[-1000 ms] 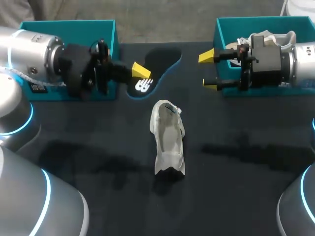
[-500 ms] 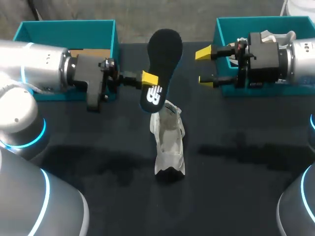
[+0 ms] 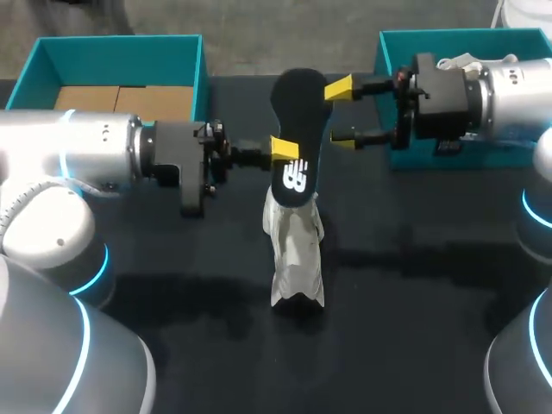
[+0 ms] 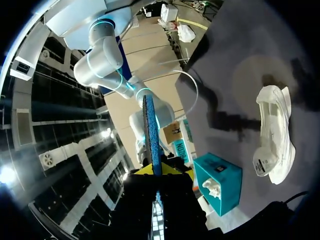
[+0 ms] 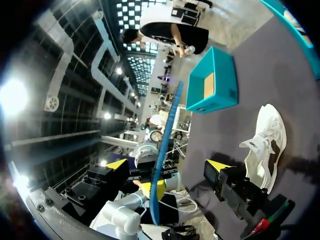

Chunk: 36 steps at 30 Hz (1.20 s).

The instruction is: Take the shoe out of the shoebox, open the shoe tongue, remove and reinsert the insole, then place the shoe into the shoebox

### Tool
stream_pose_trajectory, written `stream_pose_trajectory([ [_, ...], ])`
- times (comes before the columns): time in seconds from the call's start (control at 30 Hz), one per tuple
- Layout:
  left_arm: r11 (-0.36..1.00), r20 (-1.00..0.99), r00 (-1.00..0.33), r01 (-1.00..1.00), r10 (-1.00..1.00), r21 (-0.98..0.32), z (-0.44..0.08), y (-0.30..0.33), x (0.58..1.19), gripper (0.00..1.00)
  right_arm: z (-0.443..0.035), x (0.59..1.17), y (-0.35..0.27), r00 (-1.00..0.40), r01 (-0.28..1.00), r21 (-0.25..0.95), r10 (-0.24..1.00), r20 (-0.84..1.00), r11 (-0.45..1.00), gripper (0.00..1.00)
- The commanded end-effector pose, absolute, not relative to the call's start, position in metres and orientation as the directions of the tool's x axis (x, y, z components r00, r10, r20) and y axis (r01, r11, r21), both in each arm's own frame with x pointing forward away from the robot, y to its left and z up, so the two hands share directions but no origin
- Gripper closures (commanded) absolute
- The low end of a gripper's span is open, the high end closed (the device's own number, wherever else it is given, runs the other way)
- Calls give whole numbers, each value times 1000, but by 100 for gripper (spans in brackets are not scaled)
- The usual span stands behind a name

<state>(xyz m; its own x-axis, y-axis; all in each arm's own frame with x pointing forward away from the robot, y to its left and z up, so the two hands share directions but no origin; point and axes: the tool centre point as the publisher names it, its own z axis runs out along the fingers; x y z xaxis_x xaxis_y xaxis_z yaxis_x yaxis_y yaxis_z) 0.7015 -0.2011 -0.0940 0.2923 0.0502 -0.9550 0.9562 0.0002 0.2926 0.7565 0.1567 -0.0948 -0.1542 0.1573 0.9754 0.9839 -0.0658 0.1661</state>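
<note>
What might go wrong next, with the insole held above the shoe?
The left gripper pinches the flat black insole only at one edge, so it may twist or slip. The white shoe stands unheld; pushing the insole in may shove it. The open right gripper could knock the insole.

**Table surface and items on it**

Table (image 3: 172, 345): one, dark matte top, seen from above.

Shoe (image 3: 295, 254): one, white, set on the table near its middle, sole down and opening upward, laid lengthwise from the far side toward the near side. It is well apart from both boxes.

Left teal box (image 3: 121, 47): one, open-topped, placed at the far left of the table; a brown floor is seen inside.

Right teal box (image 3: 384, 60): one, open-topped, placed at the far right; its inside is largely hidden.
</note>
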Motion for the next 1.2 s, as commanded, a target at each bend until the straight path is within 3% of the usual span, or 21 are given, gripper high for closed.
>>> stream_pose_trajectory([
  [0.03,18,-953,299,954,47,300,-98,-209,699,100,-93,763,167,-155,985,164,156,975,-44,0],
  [0.1,21,-952,303,952,49,304,-99,-211,700,100,-93,763,170,-157,986,163,153,976,-32,0],
  [0.13,27,-950,307,951,51,309,-99,-211,701,100,-93,763,171,-157,986,163,153,976,-30,9],
  [0.2,29,-950,308,950,51,310,-99,-212,702,100,-93,763,172,-158,986,164,151,976,-28,48],
  [0.23,30,-950,309,950,51,311,-99,-212,702,100,-93,763,172,-158,986,164,150,976,-27,58],
  [0.33,31,-949,310,950,51,312,-99,-212,703,100,-94,762,173,-159,986,164,147,976,-27,78],
  [0.4,27,-949,310,950,51,312,-99,-213,703,100,-95,762,173,-159,986,165,145,977,-28,96],
  [0.43,26,-949,312,949,51,313,-99,-213,703,100,-95,762,174,-159,986,165,143,977,-29,100],
  [0.9,14,-947,315,949,61,316,-98,-208,705,100,-102,763,173,-166,985,172,129,978,-36,100],
  [0.93,13,-945,318,948,73,320,-98,-207,705,62,-103,763,173,-169,984,174,124,978,-38,100],
  [0.97,6,-944,320,947,84,322,-97,-206,706,0,-103,764,173,-170,984,176,121,978,-40,100],
  [1.2,-57,-929,332,943,166,327,-88,-188,717,0,-112,767,166,-166,983,174,122,979,-62,100],
])
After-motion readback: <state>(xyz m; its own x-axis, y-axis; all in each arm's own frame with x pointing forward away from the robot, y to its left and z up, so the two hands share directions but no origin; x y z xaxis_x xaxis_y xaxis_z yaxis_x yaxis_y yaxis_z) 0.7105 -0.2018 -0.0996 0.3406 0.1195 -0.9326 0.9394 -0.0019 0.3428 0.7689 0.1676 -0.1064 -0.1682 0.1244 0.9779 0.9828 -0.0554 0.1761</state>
